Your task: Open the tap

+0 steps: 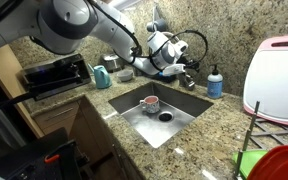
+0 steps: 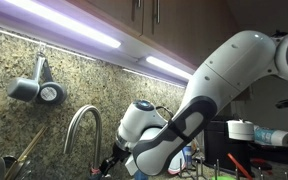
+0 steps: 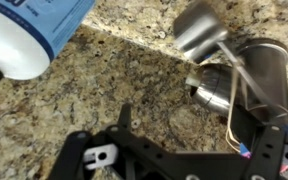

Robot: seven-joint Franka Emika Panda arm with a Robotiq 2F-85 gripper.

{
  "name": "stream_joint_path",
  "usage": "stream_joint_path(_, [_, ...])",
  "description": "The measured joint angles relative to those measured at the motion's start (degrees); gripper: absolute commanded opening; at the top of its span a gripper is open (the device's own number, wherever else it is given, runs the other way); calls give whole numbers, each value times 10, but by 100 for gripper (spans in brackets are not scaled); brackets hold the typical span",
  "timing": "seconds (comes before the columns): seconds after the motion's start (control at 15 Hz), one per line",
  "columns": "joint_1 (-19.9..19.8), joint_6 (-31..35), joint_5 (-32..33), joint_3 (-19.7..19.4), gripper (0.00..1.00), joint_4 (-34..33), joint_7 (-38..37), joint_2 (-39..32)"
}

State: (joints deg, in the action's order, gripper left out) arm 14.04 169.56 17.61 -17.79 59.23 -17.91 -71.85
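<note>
The tap is a shiny chrome gooseneck faucet behind the sink; its arched spout shows in the second exterior view (image 1: 200, 42) (image 2: 77, 125). In the wrist view its chrome base (image 3: 246, 72) lies at the upper right, blurred. I cannot make out the lever clearly. My gripper (image 1: 181, 70) (image 2: 118, 160) is down at the tap's base. In the wrist view the gripper (image 3: 202, 120) is open, its two dark fingers spread over bare granite, with the chrome base just beyond the right finger. I cannot tell whether a finger touches the tap.
A blue-and-white soap bottle (image 1: 215, 82) (image 3: 29, 30) stands beside the tap. The steel sink (image 1: 184, 105) holds a cup (image 1: 151, 101). A toaster (image 1: 54, 75) and a teal kettle (image 1: 101, 76) are on the counter. A dish rack with a red plate (image 1: 279, 162) is nearby.
</note>
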Motion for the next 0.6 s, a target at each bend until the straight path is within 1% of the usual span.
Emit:
stream_joint_path(0.13, [3,16,0,-7,100,8,8,0])
stream_joint_path(0.27, [11,42,0,-24,100,21,8,2])
stream_joint_path(0.4, [24,79,-4,-49,100,40,8,5])
stream_joint_path(0.6, [55,138,-31,-98,100,86,8,14])
